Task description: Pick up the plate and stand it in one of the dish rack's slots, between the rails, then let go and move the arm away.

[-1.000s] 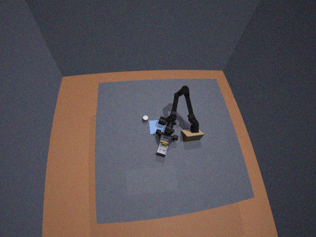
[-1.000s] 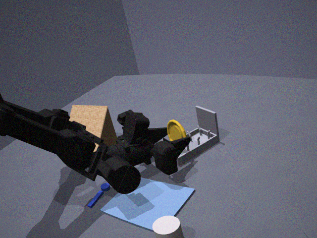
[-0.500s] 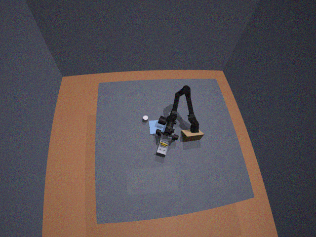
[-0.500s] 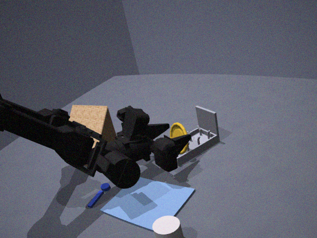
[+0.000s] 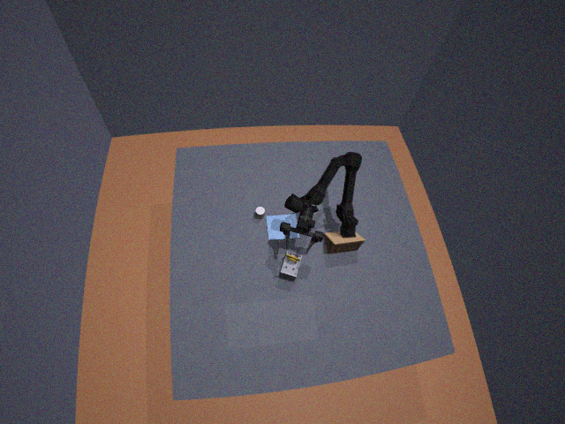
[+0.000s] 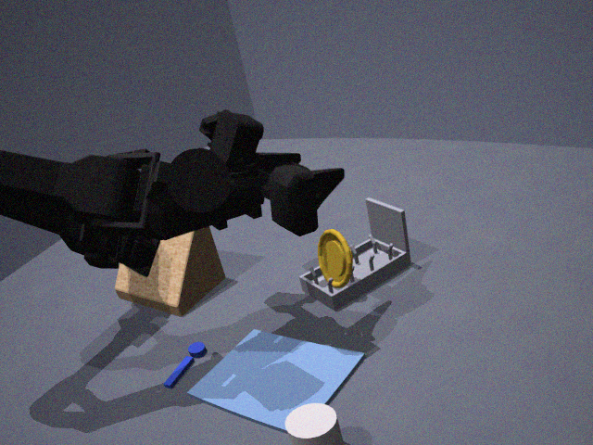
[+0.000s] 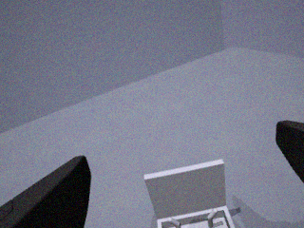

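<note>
The yellow plate [image 5: 292,257] [image 6: 334,259] stands on its edge, nearly upright with a slight tilt, among the short rails at the near end of the grey dish rack [image 5: 290,269] [image 6: 373,281]. The rack's tall end panel is at the far end and shows low in the wrist view [image 7: 190,192]. My gripper [image 5: 297,250] [image 6: 321,163] [image 7: 184,148] is open and empty, with its fingers wide apart. It is above and back from the plate, not touching it. The plate is out of the wrist view. The plate's lower edge is partly hidden by rails and the rack wall.
A light blue square mat [image 5: 274,233] [image 6: 334,356] lies in front of the rack, below the arm. A wooden wedge block [image 5: 344,246] [image 6: 203,268] stands beside it. A blue disc [image 6: 196,349] and blue stick [image 6: 178,372] lie near the mat. A white cylinder [image 5: 259,211] [image 6: 311,421] stands at its other side.
</note>
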You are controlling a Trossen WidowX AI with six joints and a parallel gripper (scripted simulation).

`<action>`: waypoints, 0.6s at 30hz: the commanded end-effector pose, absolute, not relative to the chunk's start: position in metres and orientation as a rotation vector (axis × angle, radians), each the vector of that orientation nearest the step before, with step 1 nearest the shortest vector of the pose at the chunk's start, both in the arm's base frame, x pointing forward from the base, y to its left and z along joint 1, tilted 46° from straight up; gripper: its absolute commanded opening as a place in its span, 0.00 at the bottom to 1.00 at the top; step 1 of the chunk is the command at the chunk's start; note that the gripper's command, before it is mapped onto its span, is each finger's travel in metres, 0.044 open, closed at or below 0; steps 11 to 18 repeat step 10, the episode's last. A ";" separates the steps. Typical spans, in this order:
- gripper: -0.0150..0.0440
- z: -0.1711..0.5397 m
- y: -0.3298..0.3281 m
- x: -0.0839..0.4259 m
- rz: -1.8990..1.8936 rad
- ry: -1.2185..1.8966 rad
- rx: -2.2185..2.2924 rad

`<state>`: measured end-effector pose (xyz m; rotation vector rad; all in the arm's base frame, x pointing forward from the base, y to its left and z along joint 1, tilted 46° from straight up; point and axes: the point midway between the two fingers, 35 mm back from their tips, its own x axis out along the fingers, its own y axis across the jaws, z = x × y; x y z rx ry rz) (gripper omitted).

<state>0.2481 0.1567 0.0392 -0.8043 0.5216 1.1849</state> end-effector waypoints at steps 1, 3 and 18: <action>0.93 0.041 0.161 0.249 1.157 0.606 -0.780; 0.93 0.041 0.162 0.247 1.135 0.674 -0.763; 0.93 0.041 0.163 0.239 1.028 0.905 -0.719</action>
